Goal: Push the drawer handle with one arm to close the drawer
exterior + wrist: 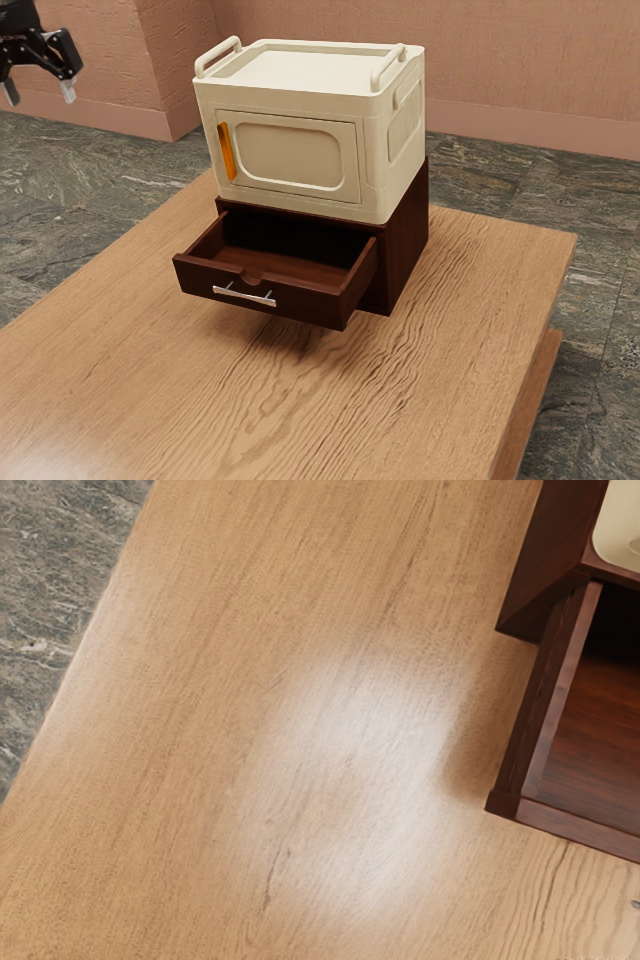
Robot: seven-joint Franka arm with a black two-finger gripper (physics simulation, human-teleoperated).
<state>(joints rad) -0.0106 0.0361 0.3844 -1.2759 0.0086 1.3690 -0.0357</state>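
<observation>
Cropped and partly hidden

Lose part of gripper past exterior view's left edge, plus near end of table past its lower edge. Can't make out dark back of drawer. In wrist view, get cream box, drawer and handle heavily cut by picture edge.

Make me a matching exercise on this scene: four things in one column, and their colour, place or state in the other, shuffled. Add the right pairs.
Things
1. drawer
2. drawer handle
3. box
4. gripper

Colour, place or state
A. on top of the dark brown cabinet
B. spread open, near the exterior view's upper left corner
C. silver
D. pulled out, its inside showing

Right pairs: 1-D, 2-C, 3-A, 4-B
</observation>
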